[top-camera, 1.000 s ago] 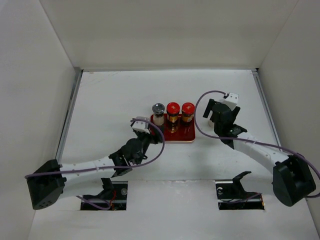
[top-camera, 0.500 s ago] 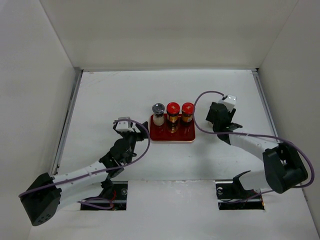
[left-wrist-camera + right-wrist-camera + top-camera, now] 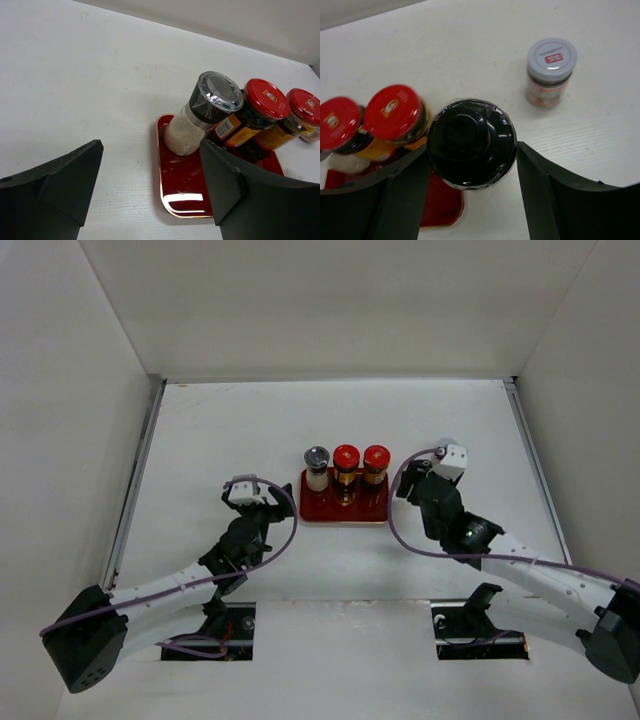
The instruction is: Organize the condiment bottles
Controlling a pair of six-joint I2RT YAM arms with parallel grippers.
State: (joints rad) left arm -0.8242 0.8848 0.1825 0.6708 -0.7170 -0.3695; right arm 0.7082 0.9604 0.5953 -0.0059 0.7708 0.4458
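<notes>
The condiment bottles [image 3: 346, 460] are nearly gathered. A grey-topped shaker [image 3: 210, 102] and two red-capped bottles [image 3: 267, 100] stand in a close row along the far side of the red tray [image 3: 182, 182]. The fourth, a dark-topped shaker [image 3: 471, 142], is pinched in our right pincer [image 3: 472, 150], with a finger pressed against each side of its cap. It sits just beside the right-hand red cap, near the tray's right edge. Our left pincer [image 3: 150, 147] is spread and empty, low over the tabletop [image 3: 75, 75] left of the tray. A small grey-lidded jar [image 3: 551, 65] stands apart on the tabletop.

We judge the step in hand to be setting this shaker on the tray. To do it well, we carry it upright and steer for the bare near half of the tray, not the crowded row. We lower it until the base rests flat inside the gold rim, and only then spread the fingers. Brushing the neighbouring red cap could topple the row.
</notes>
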